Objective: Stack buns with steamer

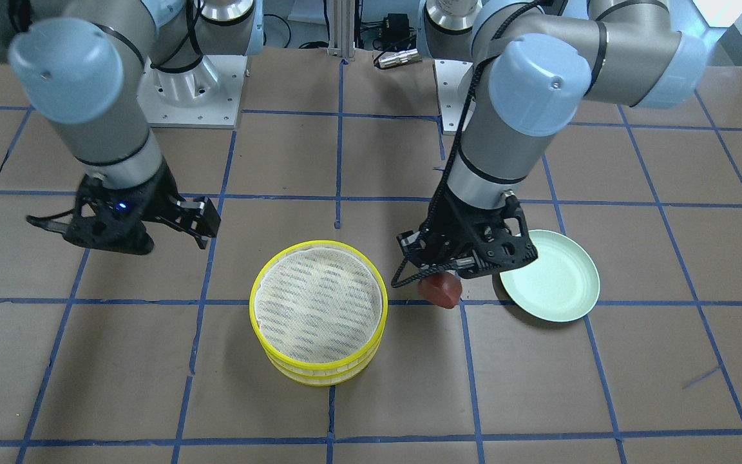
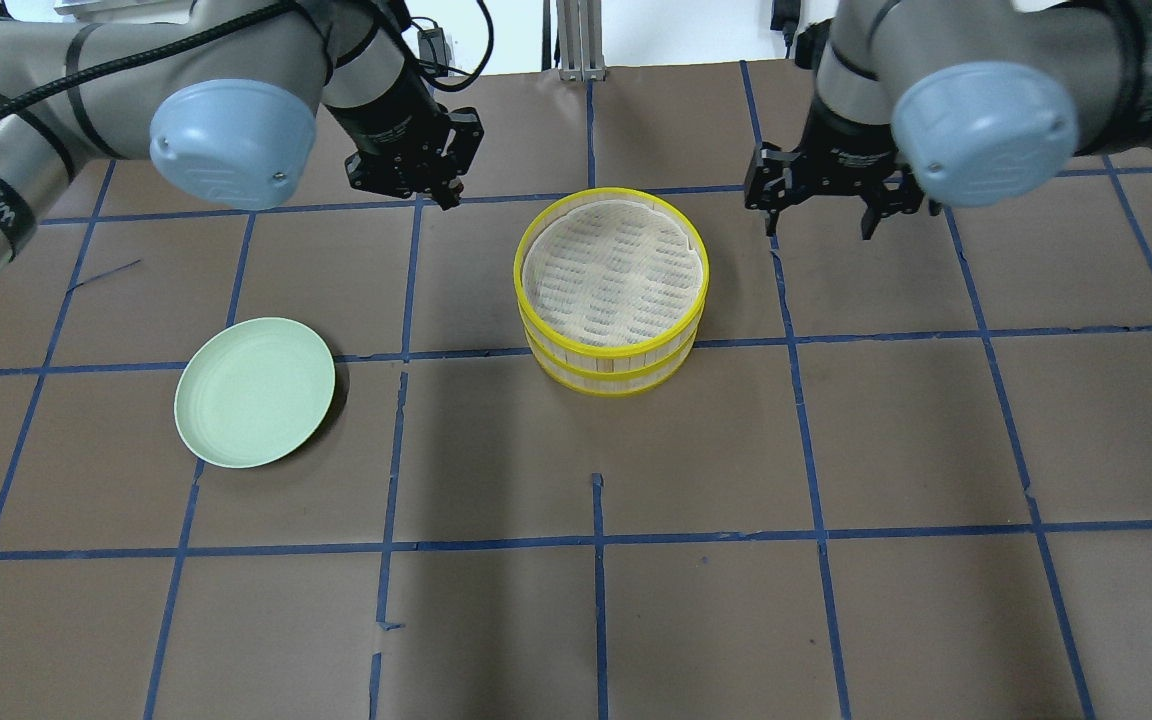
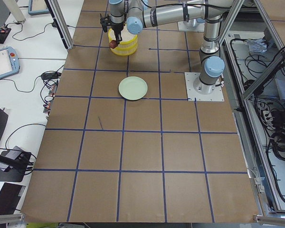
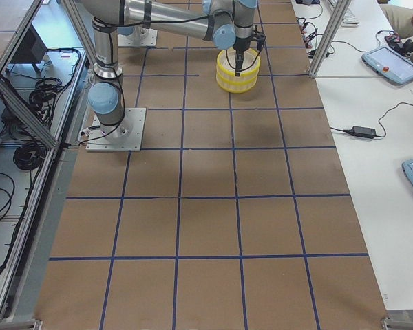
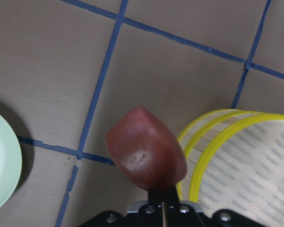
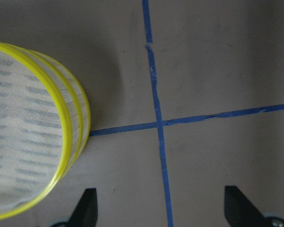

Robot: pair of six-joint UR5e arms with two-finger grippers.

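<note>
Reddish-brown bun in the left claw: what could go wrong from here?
1. The left claw seems to grip the reddish-brown bun by a small part only, so it may slip out.
2. The bun hangs beside the steamer, not over it. A low sideways move could knock the stacked trays askew.
3. The open right claw hovers by the steamer's other side, leaving little room.

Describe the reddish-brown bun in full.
The reddish-brown bun is small, smooth and rounded, with one flat face bearing a pale scuff. The left gripper is shut on it and holds it tilted, apparently above the table, between the yellow steamer and the green plate. Nothing else touches it.
</note>
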